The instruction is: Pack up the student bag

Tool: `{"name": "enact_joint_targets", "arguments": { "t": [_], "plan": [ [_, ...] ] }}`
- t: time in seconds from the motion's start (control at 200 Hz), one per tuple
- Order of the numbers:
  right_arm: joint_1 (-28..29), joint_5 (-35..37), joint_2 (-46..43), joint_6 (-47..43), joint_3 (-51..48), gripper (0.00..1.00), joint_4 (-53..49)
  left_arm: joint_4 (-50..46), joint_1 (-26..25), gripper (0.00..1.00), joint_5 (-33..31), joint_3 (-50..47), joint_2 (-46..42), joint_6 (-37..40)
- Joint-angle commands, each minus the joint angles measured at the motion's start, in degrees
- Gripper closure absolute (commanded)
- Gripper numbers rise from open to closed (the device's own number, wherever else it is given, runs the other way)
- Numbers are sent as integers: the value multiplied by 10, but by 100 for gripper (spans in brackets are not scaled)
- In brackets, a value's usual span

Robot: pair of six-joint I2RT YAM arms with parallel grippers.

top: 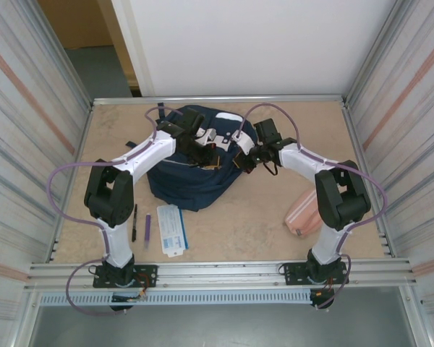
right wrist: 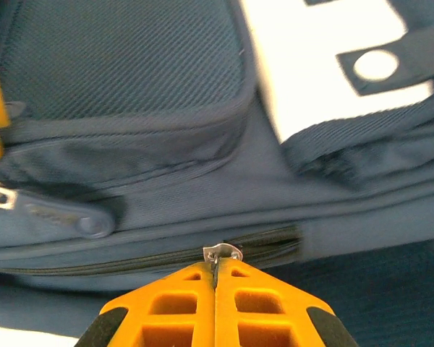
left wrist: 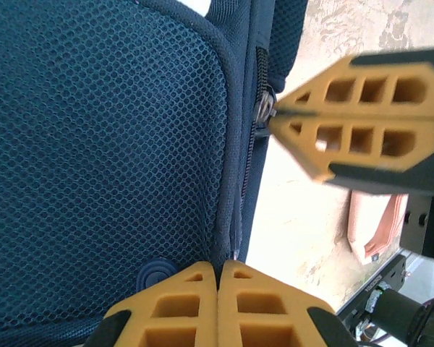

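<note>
The student bag point(top: 181, 184) lies in the upper middle of the counter point(top: 239, 224) in the top view, a dark blue heap with white patches along its upper side, and both my arms reach in over it. My right gripper point(right wrist: 215, 273) is closed tight, its two orange fingers pressed together. Pinched at their tips is the small metal zipper pull point(right wrist: 222, 252) that sits on the black zip running across the lower part of the right wrist frame. My left gripper point(left wrist: 218, 269) is closed too, fingers flat against each other at the bottom of the left wrist frame. Its tips are right at the bag's piped edge, beside the mesh panel, but I cannot tell whether any fabric is caught between them. In that same view my right gripper comes in from the upper right, its tips at the zip. At the right of the counter, just beside my right arm, lies a pink pouch point(top: 302, 211). At the lower left, apart from the bag, a black pen point(top: 134, 221), a purple pen point(top: 147, 231) and a white-and-blue booklet point(top: 171, 230) lie side by side.
</note>
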Motion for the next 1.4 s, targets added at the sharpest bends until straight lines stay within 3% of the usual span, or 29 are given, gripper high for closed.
{"name": "enact_joint_targets", "arguments": {
  "t": [0.0, 0.185, 0.316, 0.571, 0.722, 0.947, 1.223, 1.393],
  "plan": [
    [20, -49, -6, 89, 1, 100, -61, 29, -1, 100, 27, 24, -12, -12],
    [22, -99, 3, 168, 7, 100, -69, 39, -2, 100, 25, 19, -11, -12],
    [43, -137, -14, 226, -24, 100, -6, 50, -2, 100, 21, 8, -7, -13],
    [96, -116, -61, 318, -84, 100, 86, 60, 0, 100, 11, 31, 20, -10],
    [97, -108, -93, 380, -127, 100, 131, 63, -3, 100, 13, 77, 58, -14],
    [121, -49, -103, 505, -174, 100, 192, 81, -12, 100, -1, 143, 114, -27],
    [192, 93, -110, 621, -213, 100, 280, 109, -46, 100, 13, 215, 196, -65],
    [221, 163, -108, 680, -237, 100, 330, 100, -39, 100, 21, 256, 206, -63]
  ]
}}
